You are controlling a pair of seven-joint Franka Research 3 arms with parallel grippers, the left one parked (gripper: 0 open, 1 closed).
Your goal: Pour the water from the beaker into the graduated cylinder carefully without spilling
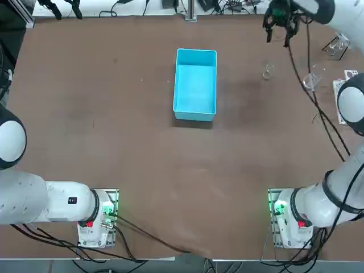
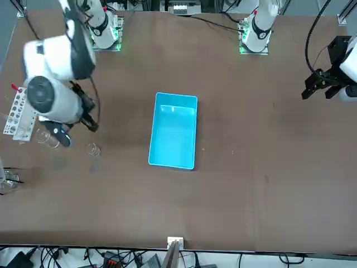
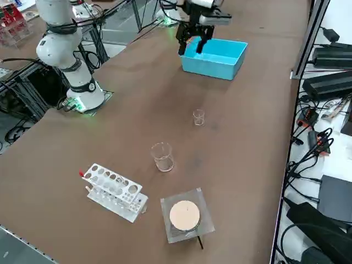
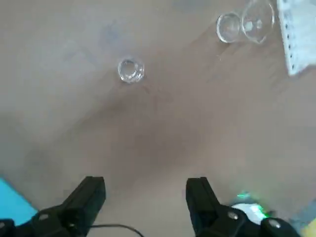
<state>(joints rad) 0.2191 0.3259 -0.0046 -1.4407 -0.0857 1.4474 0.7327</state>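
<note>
Right gripper [image 1: 280, 29] raised above the table's far edge, fingers spread wide, nothing held | beaker [image 1: 268, 71] upright on the table at 7 o'clock of the gripper, apart from it | graduated cylinder [image 1: 312, 78] at 3 o'clock of the beaker | blue tray [image 1: 195, 60] at 9 o'clock of the beaker

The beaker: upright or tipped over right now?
Upright. The beaker stands on its base on the table, mouth up; the open right gripper hangs well away from it.
</note>
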